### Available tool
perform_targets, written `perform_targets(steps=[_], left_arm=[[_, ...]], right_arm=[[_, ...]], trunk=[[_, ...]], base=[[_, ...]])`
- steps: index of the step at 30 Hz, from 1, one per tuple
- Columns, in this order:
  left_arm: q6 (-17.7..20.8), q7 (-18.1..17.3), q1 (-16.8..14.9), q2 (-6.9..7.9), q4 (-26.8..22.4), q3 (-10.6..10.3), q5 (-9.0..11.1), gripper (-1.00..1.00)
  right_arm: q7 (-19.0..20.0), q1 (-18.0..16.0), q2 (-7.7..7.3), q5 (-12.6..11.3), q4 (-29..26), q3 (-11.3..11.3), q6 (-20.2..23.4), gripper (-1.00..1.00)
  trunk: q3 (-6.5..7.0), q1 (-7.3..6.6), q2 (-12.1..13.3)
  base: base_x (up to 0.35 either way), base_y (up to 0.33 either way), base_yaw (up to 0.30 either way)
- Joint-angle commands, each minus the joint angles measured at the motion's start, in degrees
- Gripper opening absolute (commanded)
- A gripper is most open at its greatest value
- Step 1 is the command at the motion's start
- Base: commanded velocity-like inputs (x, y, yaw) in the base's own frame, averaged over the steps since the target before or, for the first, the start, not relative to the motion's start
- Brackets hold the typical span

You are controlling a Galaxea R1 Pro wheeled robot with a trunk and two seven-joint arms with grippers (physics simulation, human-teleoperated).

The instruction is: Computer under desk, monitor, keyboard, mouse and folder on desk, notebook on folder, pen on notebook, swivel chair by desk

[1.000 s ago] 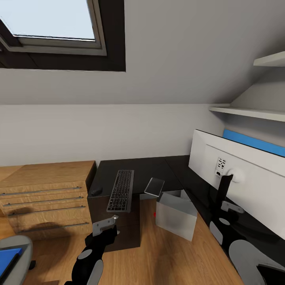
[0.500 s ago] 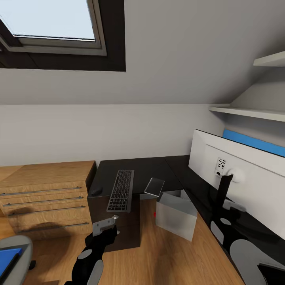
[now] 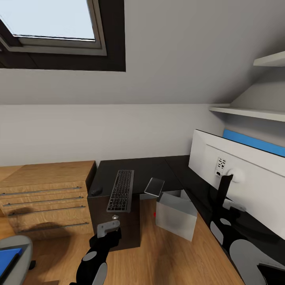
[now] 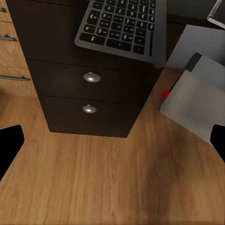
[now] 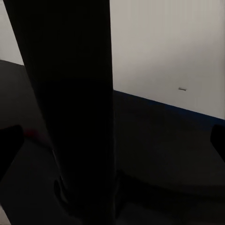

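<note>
Working the monitor (image 3: 241, 174) step | right gripper (image 5: 112, 136) jaws apart astride its stand on the desk (image 3: 146, 168), not clamped | left gripper (image 3: 107, 228) parted, empty, below the keyboard (image 3: 121, 190) | next: likely close on stand, shift monitor without tipping

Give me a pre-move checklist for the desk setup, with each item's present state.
1. Keyboard on the desk: not ok, its near end overhangs the front edge above the drawer unit.
2. Mouse beside the keyboard: ok.
3. Monitor on the desk: ok, standing upright.
4. Computer under the desk: not ok, mostly out on the floor.
5. Folder moved to the desk: not ok, it lies on the swivel chair.
6. Left gripper free: ok, open and empty in the left wrist view.
</note>
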Motion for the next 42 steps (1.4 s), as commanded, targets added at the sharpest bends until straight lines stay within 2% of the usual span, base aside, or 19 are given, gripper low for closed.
perform_targets(steps=[1, 34, 42], left_arm=[[0.11, 0.55, -0.05, 0.02, -0.07, -0.1, 0.6, 1.0], [0.03, 0.69, -0.05, 0.01, 1.14, -0.4, 0.52, 1.0], [0.03, 0.59, -0.04, 0.02, 1.2, -0.42, 0.51, 1.0]], right_arm=[[0.06, -0.05, 0.0, -0.53, 0.06, 0.13, -0.36, 1.0], [0.06, -0.05, -0.06, -0.16, 0.12, 0.23, -0.38, 1.0], [0.06, -0.05, -0.07, -0.08, 0.12, 0.31, -0.38, 1.0]], trunk=[[-0.07, 0.0, -0.05], [-0.07, 0.0, -0.05], [-0.07, 0.0, -0.05]], base=[[0.0, 0.0, 0.0], [0.028, 0.007, 0.0], [0.119, 0.0, 0.0]])
